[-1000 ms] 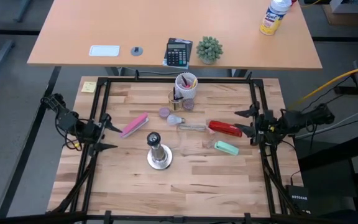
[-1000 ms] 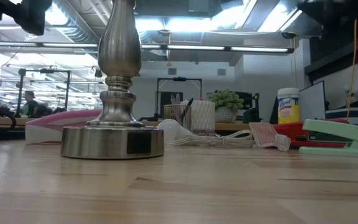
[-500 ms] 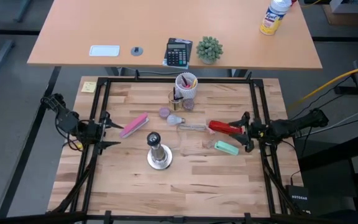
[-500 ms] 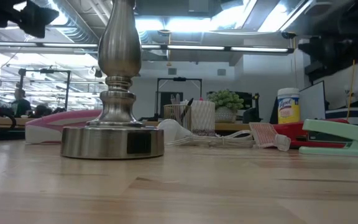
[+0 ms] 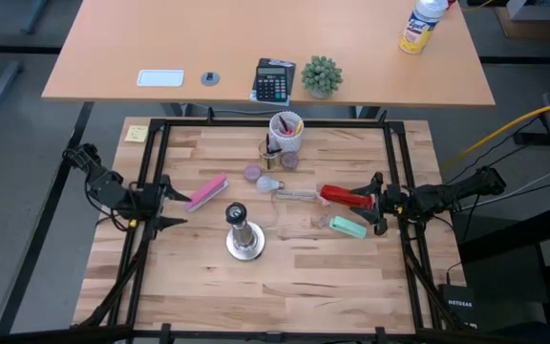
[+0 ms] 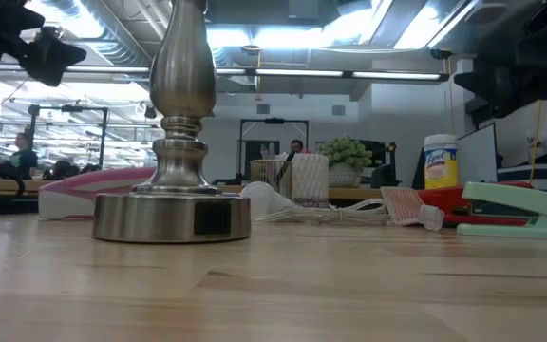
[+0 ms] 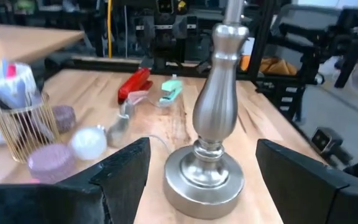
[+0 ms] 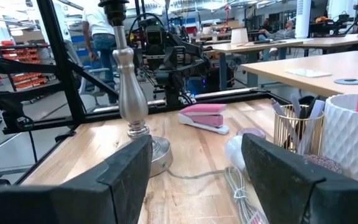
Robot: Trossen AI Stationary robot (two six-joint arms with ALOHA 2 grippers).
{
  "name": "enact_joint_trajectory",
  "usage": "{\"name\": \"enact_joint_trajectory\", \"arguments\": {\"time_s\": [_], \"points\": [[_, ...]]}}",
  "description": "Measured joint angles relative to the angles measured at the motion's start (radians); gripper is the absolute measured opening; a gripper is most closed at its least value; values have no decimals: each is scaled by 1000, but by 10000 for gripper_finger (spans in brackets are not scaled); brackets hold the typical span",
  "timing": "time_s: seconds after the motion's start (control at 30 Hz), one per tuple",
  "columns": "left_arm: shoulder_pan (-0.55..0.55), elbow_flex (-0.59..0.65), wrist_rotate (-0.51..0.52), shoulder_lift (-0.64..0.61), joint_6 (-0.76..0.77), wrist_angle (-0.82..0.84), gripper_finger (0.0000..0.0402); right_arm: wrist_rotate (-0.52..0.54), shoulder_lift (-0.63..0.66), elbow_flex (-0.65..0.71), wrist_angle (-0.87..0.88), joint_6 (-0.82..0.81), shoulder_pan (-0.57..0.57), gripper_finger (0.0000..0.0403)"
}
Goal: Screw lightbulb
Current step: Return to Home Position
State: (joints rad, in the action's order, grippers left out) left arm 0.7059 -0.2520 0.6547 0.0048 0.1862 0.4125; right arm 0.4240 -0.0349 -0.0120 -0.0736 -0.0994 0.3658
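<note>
wooden table: lamp stand, lightbulb, pink stapler, red stapler, green stapler.

White lightbulb, silver stand, red stapler, mint stapler, pink stapler.

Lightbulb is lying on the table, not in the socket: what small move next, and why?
Probably start the right gripper toward the lightbulb: it lies loose by the purple cap, the lamp stand has a socket that looks empty, and both it and the left gripper wait open and empty at the table sides.
</note>
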Motion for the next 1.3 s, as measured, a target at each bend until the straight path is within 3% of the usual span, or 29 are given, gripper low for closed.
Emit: {"name": "enact_joint_trajectory", "arguments": {"time_s": [0.4,0.7,1.3], "points": [[0,0,0,0,65,13,285,1,0,2,4,0,0,253],[-36,0,-4,6,52,229,285,1,-24,2,6,1,0,253],[-257,0,-4,6,72,236,285,-14,-320,3,8,1,0,253]]}}
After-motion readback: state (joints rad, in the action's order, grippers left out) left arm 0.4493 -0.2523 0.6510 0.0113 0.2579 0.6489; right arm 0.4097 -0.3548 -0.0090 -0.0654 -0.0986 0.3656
